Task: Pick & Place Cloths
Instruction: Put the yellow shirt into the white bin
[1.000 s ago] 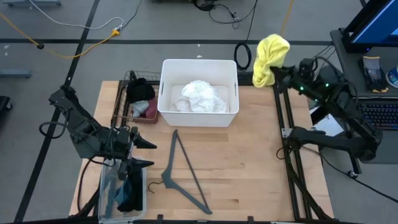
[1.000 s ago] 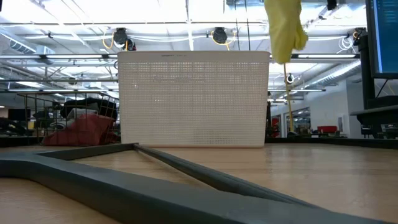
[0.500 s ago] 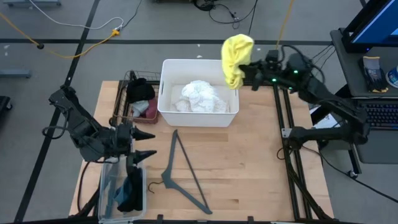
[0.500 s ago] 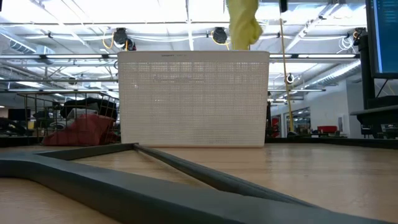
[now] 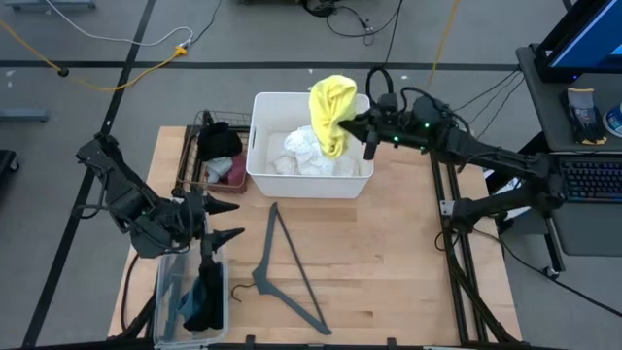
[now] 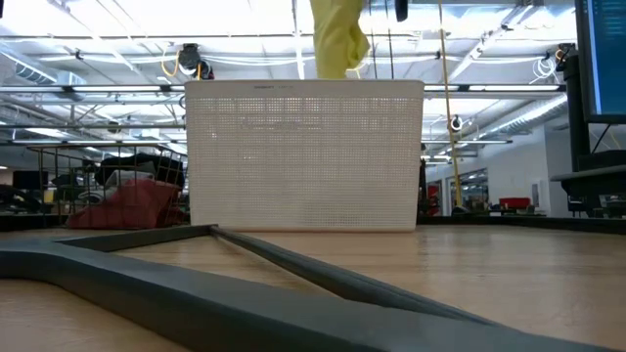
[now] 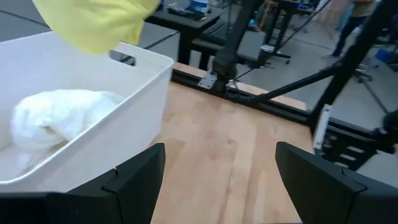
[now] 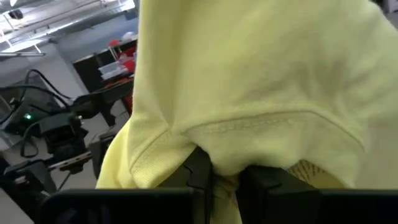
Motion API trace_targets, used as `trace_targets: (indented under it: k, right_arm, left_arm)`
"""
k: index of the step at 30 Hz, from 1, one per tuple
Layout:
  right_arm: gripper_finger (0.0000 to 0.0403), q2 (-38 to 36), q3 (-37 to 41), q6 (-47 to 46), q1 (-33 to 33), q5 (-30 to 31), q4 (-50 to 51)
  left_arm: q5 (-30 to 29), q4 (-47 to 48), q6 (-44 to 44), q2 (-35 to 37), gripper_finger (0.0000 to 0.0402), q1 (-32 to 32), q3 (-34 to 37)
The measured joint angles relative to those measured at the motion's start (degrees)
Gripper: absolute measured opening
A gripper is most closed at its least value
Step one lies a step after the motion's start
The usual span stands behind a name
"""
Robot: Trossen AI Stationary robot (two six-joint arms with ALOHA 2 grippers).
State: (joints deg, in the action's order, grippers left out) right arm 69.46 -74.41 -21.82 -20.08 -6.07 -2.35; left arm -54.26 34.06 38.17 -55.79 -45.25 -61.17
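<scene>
My right gripper (image 5: pixel 352 121) is shut on the yellow cloth (image 5: pixel 331 101), which hangs over the right part of the white bin (image 5: pixel 260 170); the cloth's lower end (image 6: pixel 338 49) shows above the bin's rim in the low view. A lacy white cloth (image 5: pixel 309 151) lies in the bin. Black (image 5: pixel 219 142) and maroon (image 5: pixel 222 169) cloths rest in the wire basket at the bin's left. My left gripper (image 5: pixel 229 222) is open above the table's left side, over the clear tub (image 5: pixel 163 292) holding dark cloths (image 5: pixel 205 297). My right gripper pinches a bunched fold of the yellow cloth (image 8: pixel 217 171) between its two fingers, coming level from the table's right side. The cloth is lifted clear and hangs slack below and around the fingers, above the white bin.
A grey plastic hanger (image 5: pixel 287 267) lies on the wood in front of the bin; it fills the low view's foreground (image 6: pixel 196 284). The table's right half (image 5: pixel 398 253) is bare wood. Black frame rails (image 5: pixel 449 204) run along the right edge.
My right gripper has carried the yellow cloth from beyond the table's far right corner toward the left, until it hangs over the white bin. The cloth has stayed lifted clear and has swung with the move. My left gripper has drifted slightly toward the table's far side, still open.
</scene>
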Motion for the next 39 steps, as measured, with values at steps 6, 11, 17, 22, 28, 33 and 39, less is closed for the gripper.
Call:
trace_targets:
  k: [6, 11, 17, 22, 28, 33, 39]
  right_arm:
    - [0.0031, 2.50, 0.00, -1.59, 1.56, 1.78, 0.22]
    - [0.0031, 4.51, 0.00, -1.69, 1.84, 3.33, 0.50]
    - [0.0031, 7.06, 0.00, -2.81, 1.82, 3.53, 0.73]
    - [0.0031, 8.70, 0.00, -2.99, 1.82, 3.48, 1.06]
    - [0.0031, 9.26, 0.00, -2.99, 1.82, 3.48, 0.99]
    - [0.0031, 9.24, 0.00, -3.01, 1.80, 3.48, 0.90]
    - [0.0031, 9.24, 0.00, -3.17, 1.80, 3.33, 1.04]
  left_arm:
    - [-2.59, 4.63, 4.12, 0.00, 0.0310, 0.00, 0.00]
    - [-3.31, 6.59, 6.09, 0.00, 0.0310, 0.00, 0.00]
    - [-7.12, 6.52, 6.83, 0.15, 0.0310, 0.02, 1.14]
    - [-7.40, 6.08, 6.73, 0.20, 0.0310, 0.02, 3.76]
    - [-5.75, 6.62, 4.43, 0.64, 0.0310, 0.02, 4.42]
    - [-2.37, 9.49, 4.28, 2.19, 0.0310, 0.93, 4.45]
    - [-1.47, 5.59, 4.55, 6.07, 0.0310, 2.95, 10.94]
